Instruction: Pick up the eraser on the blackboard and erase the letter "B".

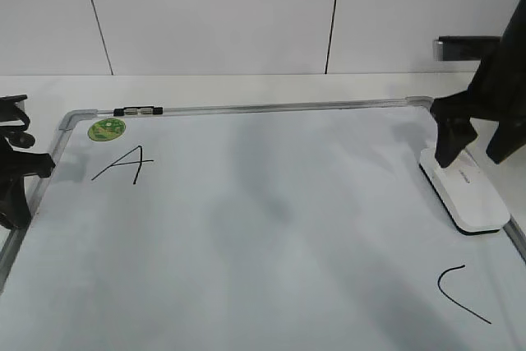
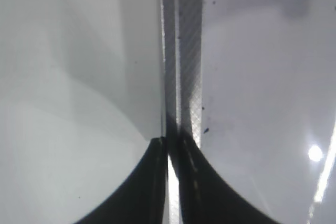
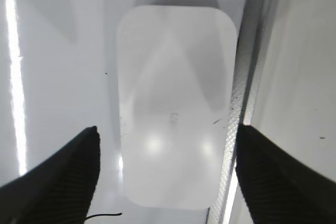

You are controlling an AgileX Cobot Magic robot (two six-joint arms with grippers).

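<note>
Straddling the eraser point(image 3: 176, 103) on the blackboard point(image 1: 246, 228), right gripper point(image 3: 167, 169) spread wide.

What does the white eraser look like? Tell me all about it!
The eraser is a flat white block with rounded corners, smooth like plastic, with a dark underside and tiny grey print on top. It lies flat on the blackboard, by its right frame edge. The right gripper hangs open above it, fingers on either side.
</note>
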